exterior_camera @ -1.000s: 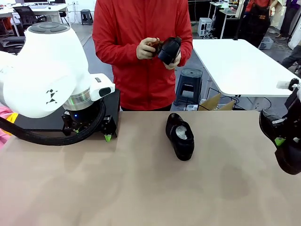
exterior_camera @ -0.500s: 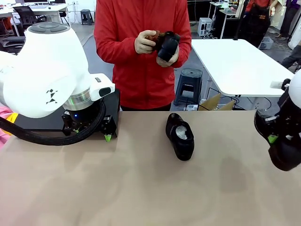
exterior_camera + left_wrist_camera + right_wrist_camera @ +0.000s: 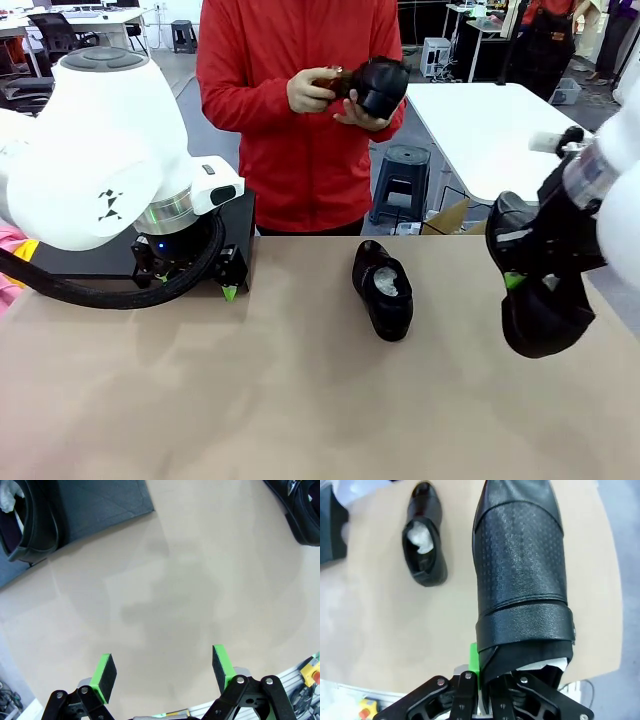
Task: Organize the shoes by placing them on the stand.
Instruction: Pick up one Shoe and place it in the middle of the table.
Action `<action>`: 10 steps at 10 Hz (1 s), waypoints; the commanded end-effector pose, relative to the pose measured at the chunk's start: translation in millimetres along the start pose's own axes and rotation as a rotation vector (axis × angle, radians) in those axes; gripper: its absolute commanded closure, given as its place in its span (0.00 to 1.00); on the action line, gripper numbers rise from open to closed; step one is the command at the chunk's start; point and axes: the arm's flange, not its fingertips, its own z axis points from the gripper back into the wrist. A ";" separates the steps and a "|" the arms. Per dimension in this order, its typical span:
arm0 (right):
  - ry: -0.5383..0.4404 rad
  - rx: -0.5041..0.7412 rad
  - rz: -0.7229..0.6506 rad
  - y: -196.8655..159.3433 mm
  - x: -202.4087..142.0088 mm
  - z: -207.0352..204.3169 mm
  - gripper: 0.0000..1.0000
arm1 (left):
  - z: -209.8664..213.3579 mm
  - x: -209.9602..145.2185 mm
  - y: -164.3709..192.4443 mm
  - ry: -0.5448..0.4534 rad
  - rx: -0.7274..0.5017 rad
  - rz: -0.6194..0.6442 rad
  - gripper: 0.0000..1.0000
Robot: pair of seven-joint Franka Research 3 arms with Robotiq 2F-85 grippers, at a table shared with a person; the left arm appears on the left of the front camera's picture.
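Left wrist view catches one shoe [image 3: 30,520] sitting on the stand [image 3: 100,500], with the left gripper [image 3: 162,669] spread wide over the table [image 3: 200,580]. Front view has the right gripper [image 3: 518,278] pinching a second shoe [image 3: 540,320] aloft, a third shoe [image 3: 382,290] mid-table and a fourth shoe [image 3: 378,85] in the person's hands [image 3: 312,92]. Four shoes, one stand.

The worktop [image 3: 300,400] is beige. One shoe [image 3: 383,290] is glossy black, its paper [image 3: 388,283] white; the other shoe [image 3: 520,565] is black with fine dotted perforations. The stand [image 3: 100,500] is matte black and the person's top [image 3: 290,130] red.
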 end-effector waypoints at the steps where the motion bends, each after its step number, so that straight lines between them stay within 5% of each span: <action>1: 0.018 0.015 -0.042 -17.9 11.2 -3.3 1.00 | -1.0 -2.1 0.5 -0.013 0.008 0.011 0.01; 4: 0.010 -0.001 -0.012 -3.5 1.4 -2.5 1.00 | -1.0 -2.1 0.5 -0.013 0.008 0.011 0.01; 7: -0.027 0.115 0.108 84.0 -37.6 26.1 1.00 | 0.0 0.0 0.0 0.000 0.000 0.000 0.01; 10: 0.012 0.164 0.151 143.9 -62.0 24.3 1.00 | 12.4 -12.3 49.3 -0.009 -0.042 0.110 0.01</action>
